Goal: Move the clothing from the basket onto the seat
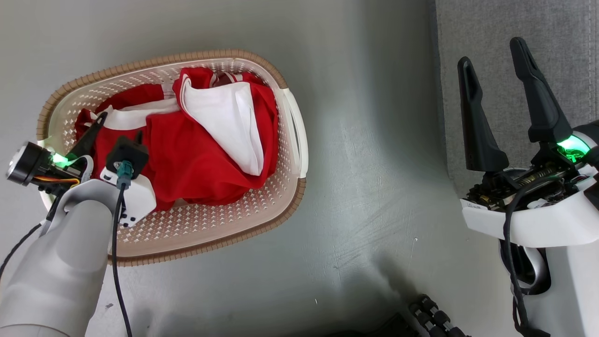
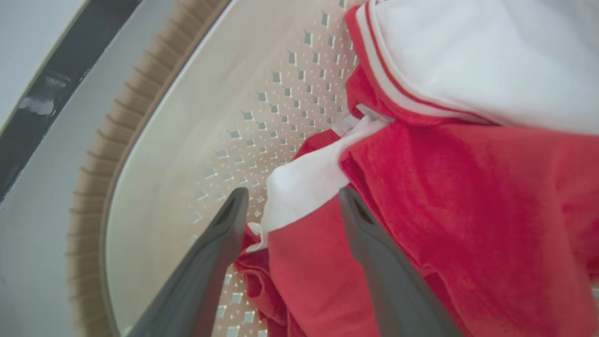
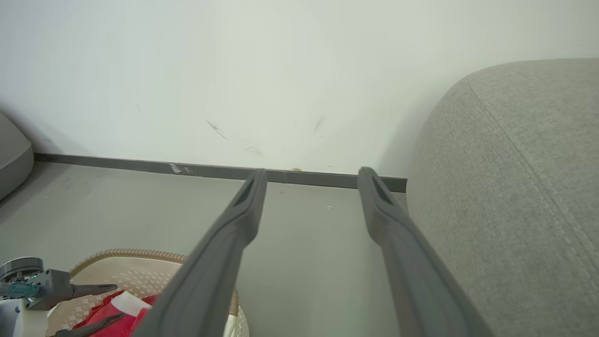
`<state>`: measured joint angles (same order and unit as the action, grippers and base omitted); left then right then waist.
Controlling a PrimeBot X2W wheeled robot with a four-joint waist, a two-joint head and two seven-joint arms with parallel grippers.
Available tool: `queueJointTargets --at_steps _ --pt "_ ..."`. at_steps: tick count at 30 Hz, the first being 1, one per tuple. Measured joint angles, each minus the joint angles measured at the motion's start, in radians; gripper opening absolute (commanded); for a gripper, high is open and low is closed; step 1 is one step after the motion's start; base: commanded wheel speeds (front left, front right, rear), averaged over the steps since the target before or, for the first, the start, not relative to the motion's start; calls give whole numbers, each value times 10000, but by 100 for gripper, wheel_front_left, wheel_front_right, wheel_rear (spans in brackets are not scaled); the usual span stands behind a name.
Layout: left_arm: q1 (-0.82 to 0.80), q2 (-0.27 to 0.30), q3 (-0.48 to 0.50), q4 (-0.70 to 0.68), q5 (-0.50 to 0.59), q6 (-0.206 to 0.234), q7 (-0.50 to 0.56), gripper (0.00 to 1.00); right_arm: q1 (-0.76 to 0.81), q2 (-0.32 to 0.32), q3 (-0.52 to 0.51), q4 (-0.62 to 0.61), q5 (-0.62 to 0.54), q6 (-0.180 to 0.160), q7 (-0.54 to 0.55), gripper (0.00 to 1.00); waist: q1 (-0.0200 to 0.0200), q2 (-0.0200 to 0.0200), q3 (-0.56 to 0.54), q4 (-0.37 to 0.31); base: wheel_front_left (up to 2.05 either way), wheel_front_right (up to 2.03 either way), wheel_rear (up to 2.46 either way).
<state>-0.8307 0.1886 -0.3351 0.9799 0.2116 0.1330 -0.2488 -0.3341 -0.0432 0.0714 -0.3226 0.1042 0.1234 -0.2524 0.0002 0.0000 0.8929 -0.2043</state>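
The cream perforated basket (image 1: 290,140) with a brown rim stands on the floor at the left. Red clothing (image 1: 196,154) with white panels is heaped inside it. My left gripper (image 1: 119,126) reaches down into the basket's left side and is open. In the left wrist view its fingertips (image 2: 238,201) straddle a red-and-white fold of the clothing (image 2: 309,173) without pinching it. My right gripper (image 1: 491,54) is open and empty, held in front of the grey seat (image 1: 575,37). From the right wrist, the seat (image 3: 514,187) is on the right and the basket (image 3: 140,262) at the lower left.
Grey floor (image 1: 365,178) lies between the basket and the seat. A white wall with a dark baseboard (image 3: 140,164) runs behind. Another grey cushion edge (image 3: 9,154) shows at the far left. A black ribbed part (image 1: 435,318) sits at the bottom of the head view.
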Motion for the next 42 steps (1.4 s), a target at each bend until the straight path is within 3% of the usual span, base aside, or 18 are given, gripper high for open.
queueJointTargets --at_steps 16,17,18,19,20,42 --pt "-786 -21 188 892 -15 416 543 98 -238 -4 69 -63 0 0 0 100 0 0 532 -70 0 0 0" --pt "-830 -35 186 941 -21 416 548 55 -238 -4 65 -63 0 0 0 100 0 0 558 -78 0 0 0" --pt "-858 -56 180 976 -27 416 558 38 -239 -2 61 -63 0 0 0 100 -1 0 582 -85 0 0 0" --pt "-872 -96 174 988 -27 418 556 10 -240 -4 48 -61 0 0 0 100 0 0 603 -92 0 0 0" --pt "-900 -128 174 993 -29 420 552 0 -241 -4 29 -58 0 0 0 100 0 0 616 -94 0 0 0" --pt "-723 -1097 196 570 -667 215 -8 0 -815 -13 27 416 104 0 0 100 -1 0 10 230 0 0 0"
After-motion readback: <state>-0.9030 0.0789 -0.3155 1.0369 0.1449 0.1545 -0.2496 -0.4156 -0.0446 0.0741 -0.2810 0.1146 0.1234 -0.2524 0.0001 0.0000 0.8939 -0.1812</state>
